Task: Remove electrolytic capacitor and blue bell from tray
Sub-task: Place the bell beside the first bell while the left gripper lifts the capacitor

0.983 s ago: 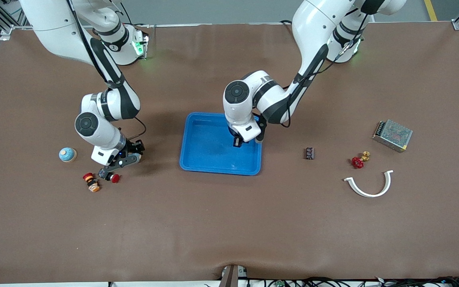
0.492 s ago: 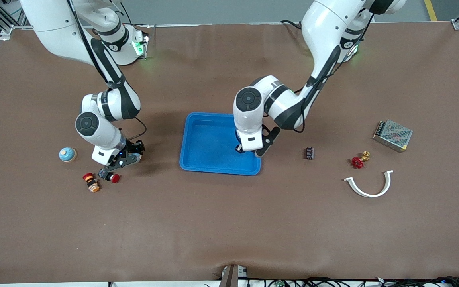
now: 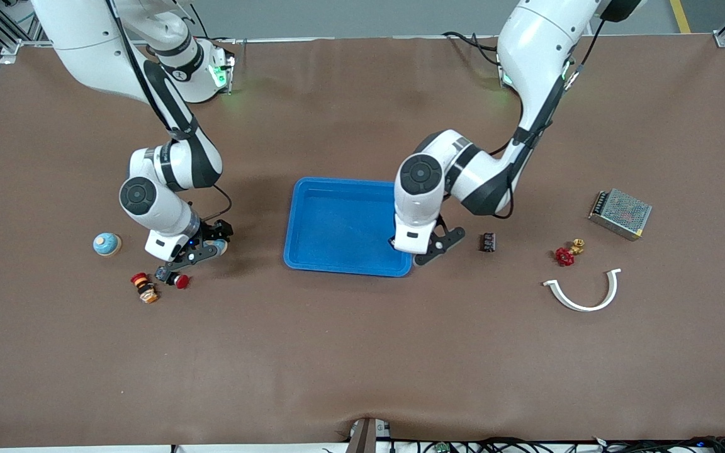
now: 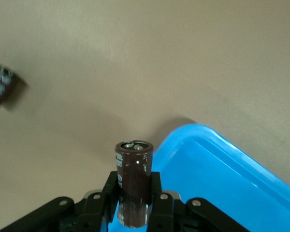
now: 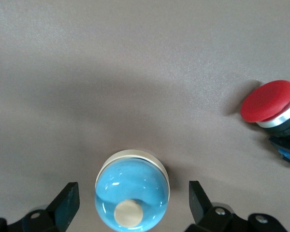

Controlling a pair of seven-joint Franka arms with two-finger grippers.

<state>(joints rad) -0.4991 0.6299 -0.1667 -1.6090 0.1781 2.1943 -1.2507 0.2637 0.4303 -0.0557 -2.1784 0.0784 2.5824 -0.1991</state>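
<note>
— So, how far along are they?

— Nearly done, I'd say. The tray looks bare inside. The left gripper is clamped on the electrolytic capacitor, a dark brown can held upright over the tray's rim at the left arm's end, so it is out of the tray but not yet set down.

— And the bell?

— Out as well. The right gripper hangs low over the table toward the right arm's end, well apart from the tray. Its fingers stand apart on either side of a blue bell and are not touching it. It appears to rest on the brown mat. What's left, by my reckoning, is putting the capacitor on the table and lifting both arms away.

— Give me the count.

— One tray and one capacitor. Two blue bells: the one under the right gripper and a second bell lying closer to the right arm's end. Two red push buttons, both close to the right gripper. Toward the left arm's end: one small dark component, one red valve handle touching a brass fitting, one white curved strip and one metal mesh box.
</note>
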